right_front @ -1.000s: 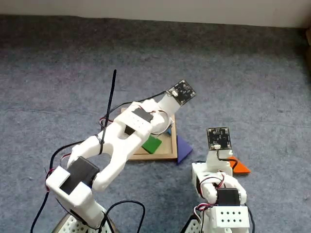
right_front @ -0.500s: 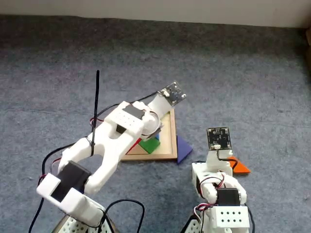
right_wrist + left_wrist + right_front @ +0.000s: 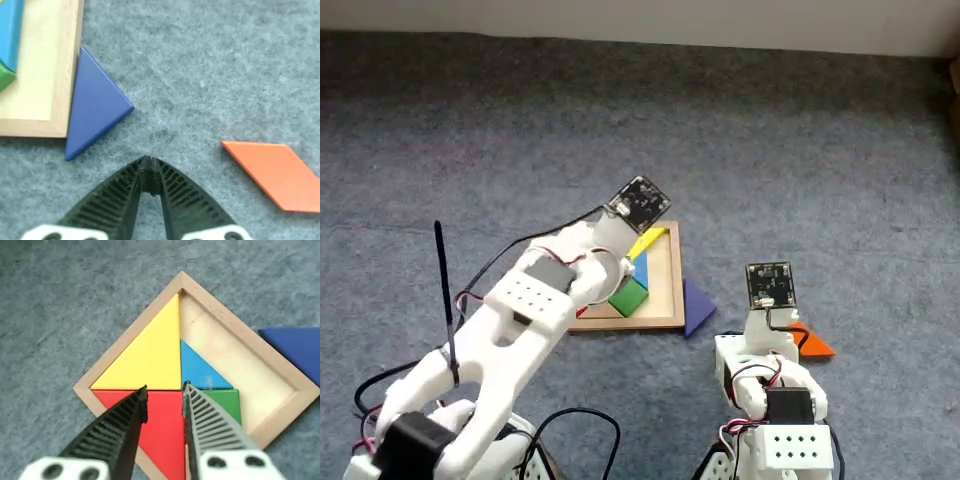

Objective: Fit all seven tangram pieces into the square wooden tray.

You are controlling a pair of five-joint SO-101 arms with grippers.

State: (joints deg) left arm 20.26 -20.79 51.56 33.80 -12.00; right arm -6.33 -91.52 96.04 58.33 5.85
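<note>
High view, with both wrist views. The square wooden tray (image 3: 665,322) lay on the grey carpeted counter (image 3: 800,150) just below the centre of the frame, its left half hidden under the left arm. Five pieces sat flat inside it: a large yellow triangle (image 3: 150,352), a large red triangle (image 3: 165,425), a small light-blue triangle (image 3: 200,375), a green piece (image 3: 225,402) (its full outline was hidden by the jaws) and a small tan triangle. All five were packed edge to edge, and the rest of the tray floor was bare wood. The left jaws were slightly spread and empty, poised over the red triangle close to where four of the pieces met. A dark blue triangle (image 3: 90,105) lay outside the tray, against the rim at its lower right corner. An orange parallelogram (image 3: 275,172) lay well apart from it, at lower right. The right jaws were pressed together, holding nothing, over bare counter between those two pieces.
</note>
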